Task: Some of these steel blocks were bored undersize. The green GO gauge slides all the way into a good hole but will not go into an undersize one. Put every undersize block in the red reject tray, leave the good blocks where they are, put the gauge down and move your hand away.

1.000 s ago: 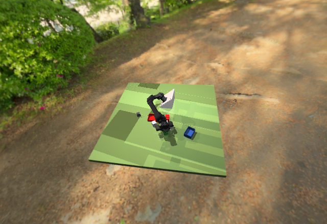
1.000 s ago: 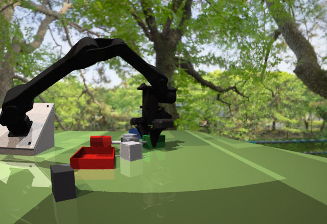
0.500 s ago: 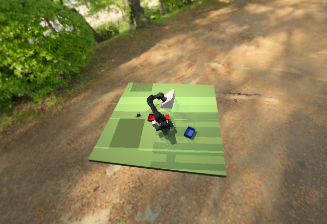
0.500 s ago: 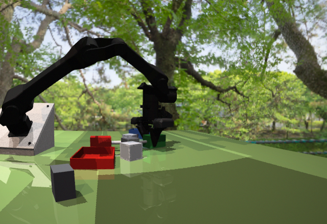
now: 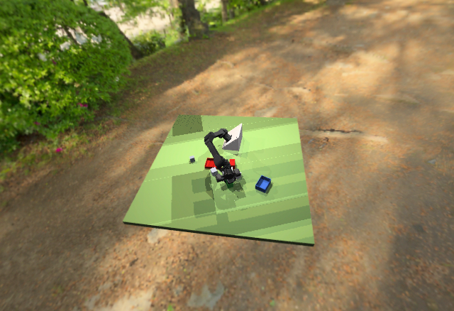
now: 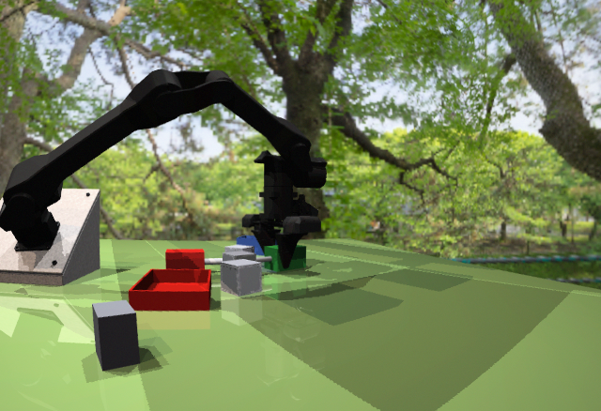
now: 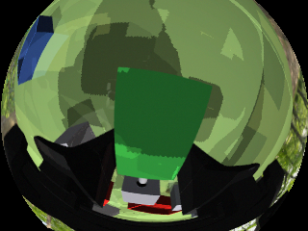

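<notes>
Seen from above, a lone steel block (image 5: 191, 159) (image 6: 116, 336) sits at the red tray's (image 5: 209, 168) (image 6: 169, 299) nine o'clock! A pale block (image 5: 213, 170) (image 6: 240, 278) stands at its five. Now the tool (image 5: 230, 179) (image 6: 276, 258) (image 7: 150, 133), gripping the green gauge (image 5: 230, 185) (image 6: 300, 257) (image 7: 159, 115) low over the desk (image 5: 154, 204) (image 6: 485, 348) (image 7: 241, 96); pin depth, can't tell. Blue tray (image 5: 263, 184) (image 6: 247, 240) (image 7: 36, 48), three o'clock from the tool!
</notes>
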Controlling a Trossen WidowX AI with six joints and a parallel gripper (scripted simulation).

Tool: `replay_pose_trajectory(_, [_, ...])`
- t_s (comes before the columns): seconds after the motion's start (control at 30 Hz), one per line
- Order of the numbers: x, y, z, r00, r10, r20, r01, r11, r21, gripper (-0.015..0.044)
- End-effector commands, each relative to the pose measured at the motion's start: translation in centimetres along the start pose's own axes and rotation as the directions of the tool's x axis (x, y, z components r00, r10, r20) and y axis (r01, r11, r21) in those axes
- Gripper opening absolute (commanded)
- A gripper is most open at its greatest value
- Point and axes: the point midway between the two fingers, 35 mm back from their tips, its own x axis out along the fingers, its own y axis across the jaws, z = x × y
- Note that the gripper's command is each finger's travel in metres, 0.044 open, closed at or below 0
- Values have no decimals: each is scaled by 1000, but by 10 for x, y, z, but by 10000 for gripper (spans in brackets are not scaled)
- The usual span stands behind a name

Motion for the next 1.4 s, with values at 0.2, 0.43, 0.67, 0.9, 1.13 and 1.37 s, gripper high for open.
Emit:
replay_pose_trajectory(0.2, [-1, 1, -2, 1000, -6, 5, 6, 1000, 0, 0])
replay_pose_trajectory(0.43, [-1, 1, -4, 1000, -6, 6, 6, 1000, 0, 0])
replay_pose_trajectory(0.67, [-2, 0, -3, 1000, -6, 6, 6, 1000, 1, 0])
replay_pose_trajectory(0.9, [-2, 0, 0, 1000, -6, 5, 6, 1000, 0, 0])
replay_pose_trajectory(1.13, [-2, -1, 0, 1000, -6, 7, 6, 1000, 1, 0])
replay_pose_trajectory(1.37, [-2, 0, -1, 1000, -6, 6, 6, 1000, 1, 0])
